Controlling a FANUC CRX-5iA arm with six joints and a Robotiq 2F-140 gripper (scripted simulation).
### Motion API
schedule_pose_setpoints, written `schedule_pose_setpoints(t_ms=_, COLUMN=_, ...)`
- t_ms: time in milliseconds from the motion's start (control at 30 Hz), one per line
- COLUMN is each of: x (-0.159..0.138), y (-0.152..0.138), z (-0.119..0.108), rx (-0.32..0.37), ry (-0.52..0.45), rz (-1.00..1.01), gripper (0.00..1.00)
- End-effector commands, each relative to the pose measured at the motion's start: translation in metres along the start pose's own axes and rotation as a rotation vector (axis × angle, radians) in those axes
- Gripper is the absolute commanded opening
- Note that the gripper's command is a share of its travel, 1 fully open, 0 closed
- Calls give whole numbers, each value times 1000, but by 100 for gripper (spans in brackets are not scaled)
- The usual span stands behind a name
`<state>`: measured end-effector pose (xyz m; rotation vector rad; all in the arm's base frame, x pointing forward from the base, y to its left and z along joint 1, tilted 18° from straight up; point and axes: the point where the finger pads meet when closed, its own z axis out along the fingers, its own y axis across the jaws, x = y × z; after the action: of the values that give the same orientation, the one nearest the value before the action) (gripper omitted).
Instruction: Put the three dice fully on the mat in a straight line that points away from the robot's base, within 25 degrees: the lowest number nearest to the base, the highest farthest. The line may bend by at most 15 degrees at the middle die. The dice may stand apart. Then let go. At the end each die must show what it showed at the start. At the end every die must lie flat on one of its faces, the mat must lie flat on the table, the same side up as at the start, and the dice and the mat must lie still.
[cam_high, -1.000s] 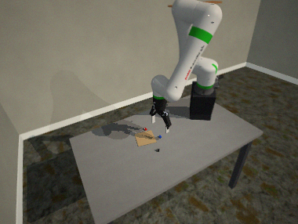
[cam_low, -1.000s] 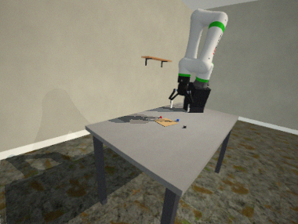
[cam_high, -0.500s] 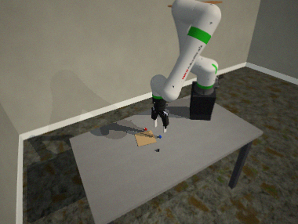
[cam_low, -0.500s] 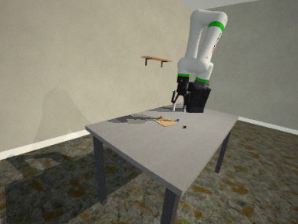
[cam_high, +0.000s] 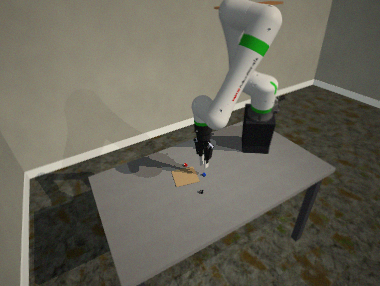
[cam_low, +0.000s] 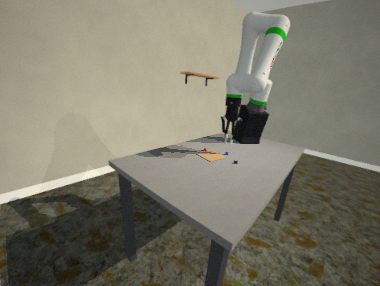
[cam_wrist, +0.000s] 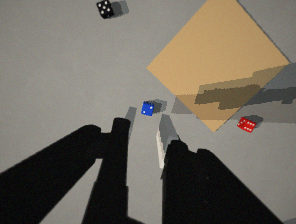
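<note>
Grey table (cam_high: 150, 220), your gripper (cam_wrist: 146, 131) narrowed on nothing above centre-frame blue die (cam_wrist: 147, 108), apparently not touching, tan mat (cam_wrist: 220, 60) upper right.

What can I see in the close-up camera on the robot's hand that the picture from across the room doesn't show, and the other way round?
Only the hand camera shows the white dots on the dice, and how close together the two dark fingers stand, holding nothing, above the table.

Only the room picture shows the whole white and green arm, its black base, the table's legs, a small wall shelf and the floor.

Both show the tan mat and three dice beside it, none on it: blue, red, black.
</note>
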<state>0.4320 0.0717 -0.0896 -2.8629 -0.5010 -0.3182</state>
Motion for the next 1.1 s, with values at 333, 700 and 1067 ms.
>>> schedule_pose_setpoints(t_ms=333, x=0, y=0, z=0, rx=0, ry=0, rz=0, gripper=19)
schedule_pose_setpoints(t_ms=700, x=0, y=0, z=1, rx=0, ry=0, rz=0, gripper=19)
schedule_pose_setpoints(t_ms=1067, x=0, y=0, z=11, rx=0, ry=0, rz=0, gripper=19)
